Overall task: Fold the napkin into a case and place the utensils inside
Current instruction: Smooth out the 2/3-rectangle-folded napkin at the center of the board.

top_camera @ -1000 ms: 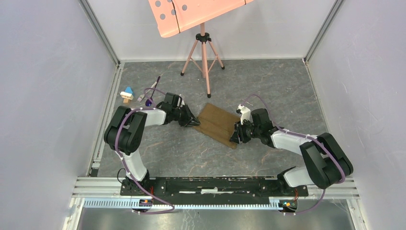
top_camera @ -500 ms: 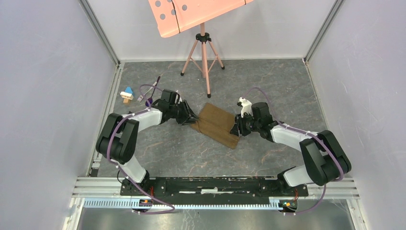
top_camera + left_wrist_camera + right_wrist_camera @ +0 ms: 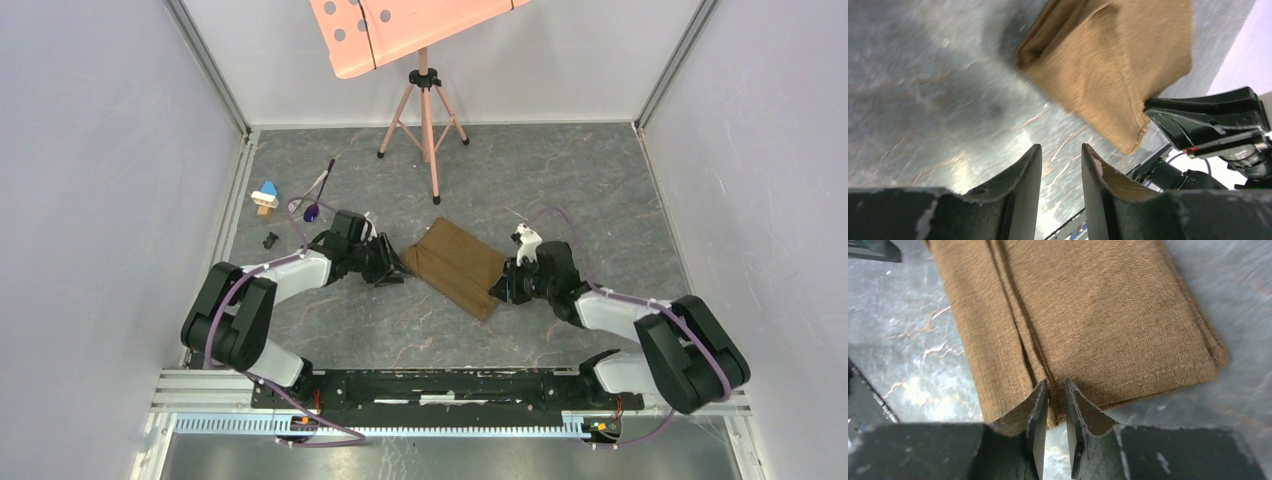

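Observation:
The olive-brown napkin (image 3: pixel 455 262) lies folded into a layered rectangle, the case, at the middle of the floor. My left gripper (image 3: pixel 397 268) sits just off its left corner, apart from it. In the left wrist view that gripper (image 3: pixel 1061 146) is open and empty, with the napkin (image 3: pixel 1113 55) ahead of it. My right gripper (image 3: pixel 499 291) is at the napkin's near right end. In the right wrist view its jaws (image 3: pixel 1056 381) stand a narrow gap apart over a fold line of the napkin (image 3: pixel 1088 310). The purple-bowled spoon (image 3: pixel 312 211) lies far left. I cannot make out the fork by the cable.
A pink stand's tripod (image 3: pixel 425 110) is planted behind the napkin, its tray overhead. A small blue, white and tan toy block (image 3: pixel 265 196) and a tiny black piece (image 3: pixel 270 240) lie by the left wall rail. Walls close in on three sides.
My left gripper opened, let go of the napkin's left corner and rose a little, moving nearer. My right gripper's jaws narrowed and it slid nearer along the napkin's right end.

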